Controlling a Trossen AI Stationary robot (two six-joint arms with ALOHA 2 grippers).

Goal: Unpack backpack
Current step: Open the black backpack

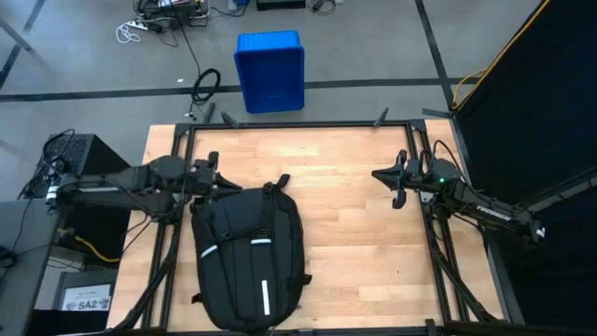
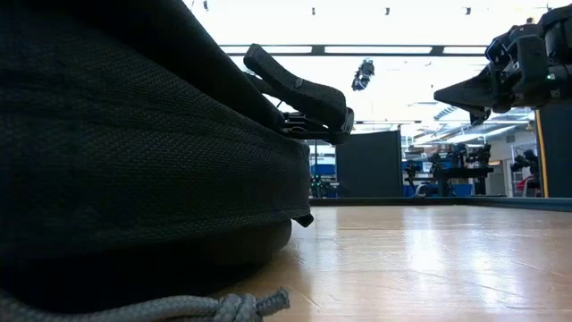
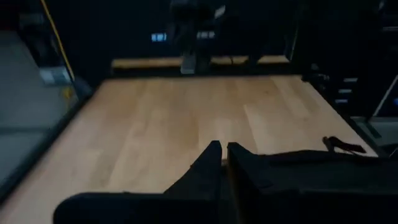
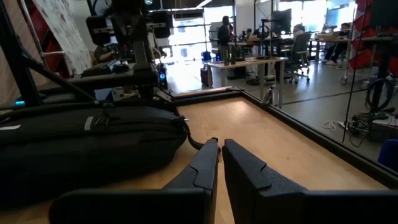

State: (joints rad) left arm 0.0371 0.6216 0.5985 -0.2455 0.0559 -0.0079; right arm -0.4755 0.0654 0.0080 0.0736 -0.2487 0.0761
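Backpack [image 1: 247,257] lies flat on the left half of the wooden table [image 1: 364,233], its rounded bulk running toward the near edge, thin white stripes showing on its top. The left gripper [image 1: 216,179] hangs just beside the pack's top end, over the corner by the strap, fingers pressed together on nothing. Across the table, well apart from the pack, the right gripper [image 1: 384,175] hovers above bare wood near the right rail, its fingers together too and holding nothing; from its wrist the pack shows as a dark mound on the far side. On the floor left of the table a small label [image 1: 87,303] reads "SA2". A blue bin [image 1: 270,72] stands on the floor beyond the table.
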